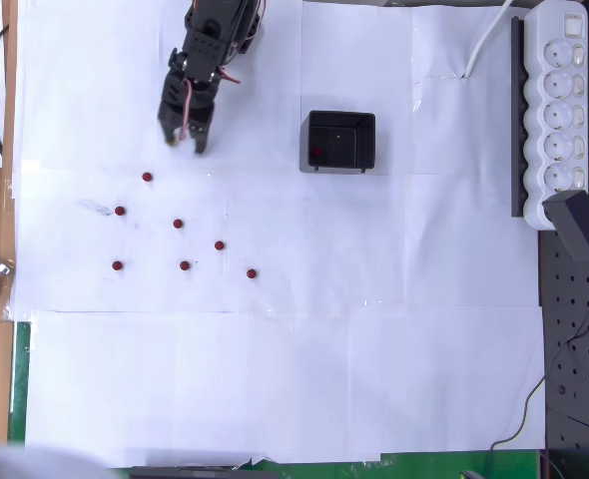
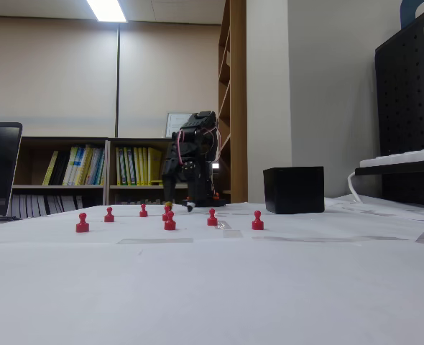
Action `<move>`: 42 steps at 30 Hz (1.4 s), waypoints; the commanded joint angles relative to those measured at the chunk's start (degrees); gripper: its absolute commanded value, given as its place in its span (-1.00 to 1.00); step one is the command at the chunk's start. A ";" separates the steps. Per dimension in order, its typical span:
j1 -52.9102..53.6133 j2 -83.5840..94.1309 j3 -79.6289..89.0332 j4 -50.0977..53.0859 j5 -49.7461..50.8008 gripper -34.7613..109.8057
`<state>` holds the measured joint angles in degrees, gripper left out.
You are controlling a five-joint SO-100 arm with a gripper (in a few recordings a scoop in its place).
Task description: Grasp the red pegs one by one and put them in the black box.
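A: Red pegs, item one: count on the paper?

B: Seven loose on the white paper (image 1: 275, 379) in the overhead view: the nearest peg (image 1: 147, 177) just below the gripper (image 1: 184, 143), the others (image 1: 219, 245) scattered lower. One more peg (image 1: 318, 153) lies inside the box (image 1: 338, 141).

A: Box position?

B: Right of the arm (image 1: 210, 45), well apart from the loose pegs (power strip (image 1: 559, 100) further right).

A: Gripper state?

B: Fingers parted a little, holding nothing, tips pointing down above the paper. In the fixed view the arm (image 2: 192, 162) stands behind the pegs (image 2: 169, 222), box (image 2: 294, 190) to its right.
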<state>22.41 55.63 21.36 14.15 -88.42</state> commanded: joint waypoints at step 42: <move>6.24 26.63 6.68 -32.34 -2.55 -0.32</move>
<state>27.51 81.39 26.02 -16.96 -90.26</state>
